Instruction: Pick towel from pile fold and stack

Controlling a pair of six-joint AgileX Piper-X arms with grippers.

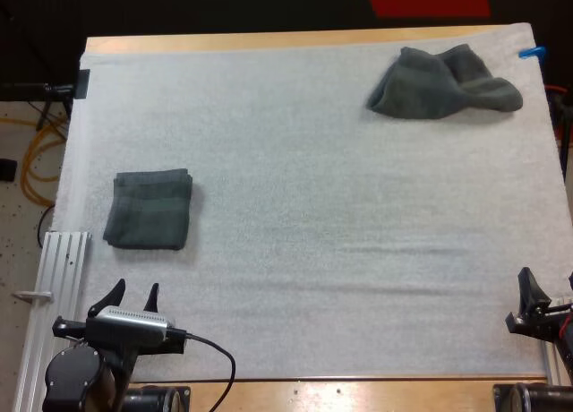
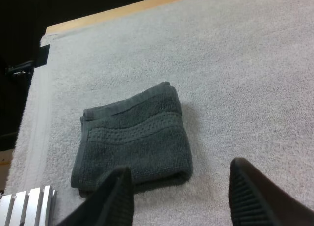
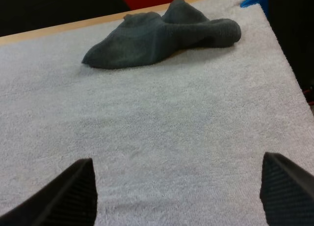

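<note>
At the near left corner of the wooden surface (image 1: 295,390), covered by a white mat (image 1: 313,251), the left claw (image 1: 134,292) hovers with its two black fingers (image 2: 115,199) spread well apart, holding nothing and touching nothing. The folded dark grey-green towel (image 1: 149,209), a flat square of terry cloth with a woven band across it, lies on the mat near the surface's left edge, just beyond this claw. In the left wrist view the towel's near fold lies just ahead of one fingertip, and bare mat lies ahead of the other.

At the near right corner, the right claw (image 1: 548,288) is likewise wide open and empty, with only bare mat between its fingers (image 3: 73,191). The crumpled dark grey-green towel (image 1: 443,82), a loose, humped heap, rests at the far right corner of the mat, well apart from the right claw and from the folded towel.
</note>
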